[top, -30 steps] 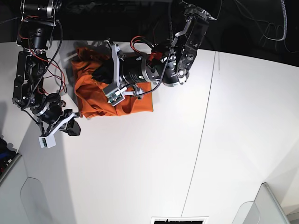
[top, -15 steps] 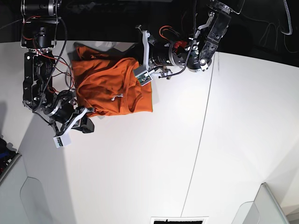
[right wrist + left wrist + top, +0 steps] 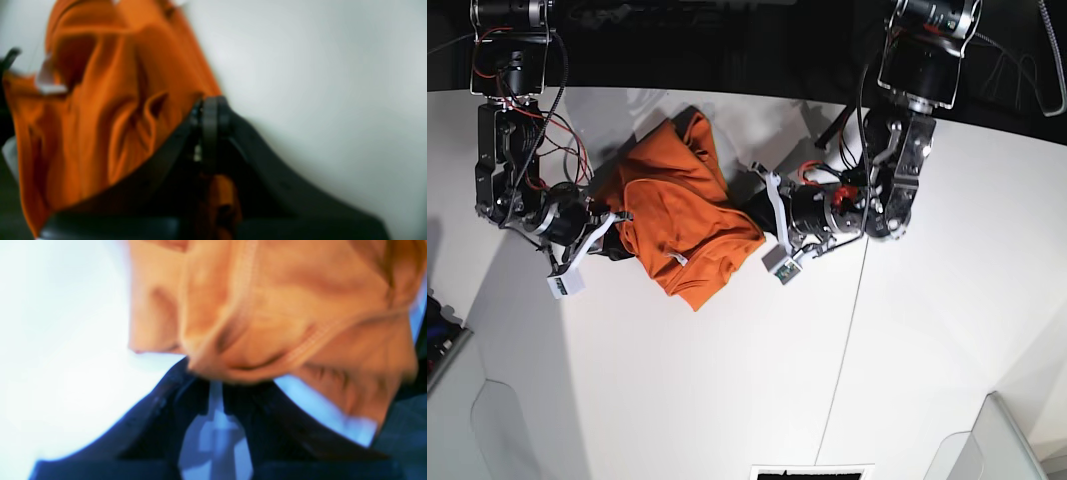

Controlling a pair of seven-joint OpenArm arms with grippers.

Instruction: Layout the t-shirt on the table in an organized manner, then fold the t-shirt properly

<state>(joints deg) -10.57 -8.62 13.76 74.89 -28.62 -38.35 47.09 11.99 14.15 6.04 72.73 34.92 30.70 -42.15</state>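
Observation:
The orange t-shirt (image 3: 682, 205) hangs bunched and crumpled over the white table (image 3: 727, 380), stretched between my two grippers. In the base view my left gripper (image 3: 755, 215) is shut on the shirt's right edge, and my right gripper (image 3: 617, 243) is shut on its left edge. The blurred left wrist view shows hemmed orange fabric (image 3: 283, 306) pinched at the left gripper (image 3: 230, 378). In the right wrist view the t-shirt (image 3: 100, 116) drapes to the left of the shut right gripper (image 3: 210, 103), with fabric caught between the fingers.
A thin dark seam (image 3: 847, 350) runs down the table right of the shirt. Translucent bins stand at the front left (image 3: 487, 420) and front right (image 3: 992, 440) corners. A dark vent (image 3: 812, 472) sits at the front edge. Behind the table's back edge it is dark.
The left arm has swung from the back edge down to the shirt's right side, dragging the fabric forward. The shirt went from lying crumpled on the table to a bunched, tilted heap. The right gripper shifted slightly, staying at about the same height.

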